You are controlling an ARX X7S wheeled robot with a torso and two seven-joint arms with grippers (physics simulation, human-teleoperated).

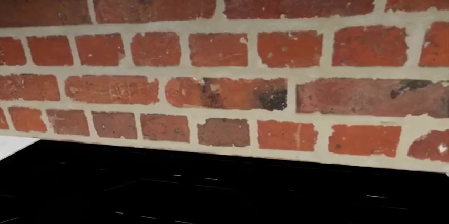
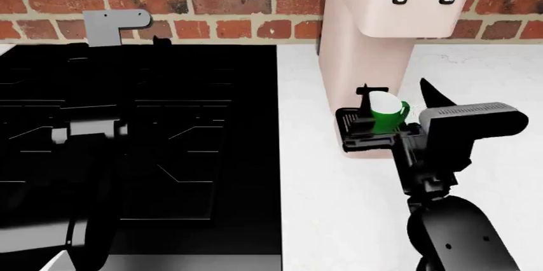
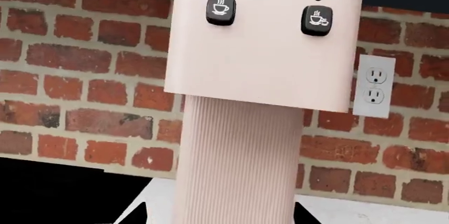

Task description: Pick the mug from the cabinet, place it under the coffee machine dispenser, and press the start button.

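Observation:
The green mug (image 2: 388,114) stands upright on the black drip tray (image 2: 349,122), under the overhanging head of the pale pink coffee machine (image 2: 365,42). My right gripper (image 2: 397,97) is open, with one finger on each side of the mug. The frames do not show whether they touch it. In the right wrist view the coffee machine (image 3: 245,129) fills the middle, with its two black cup-icon buttons (image 3: 221,9) above; the mug is hidden there. My left gripper (image 2: 159,41) shows only as a black tip over the black stove by the wall. Its fingers do not show in the left wrist view.
A black stove top (image 2: 136,144) covers the left of the white counter (image 2: 306,175). The red brick wall (image 1: 224,61) runs along the back. A white wall outlet (image 3: 371,84) sits right of the machine. A grey bracket (image 2: 114,26) on my left arm stands near the wall.

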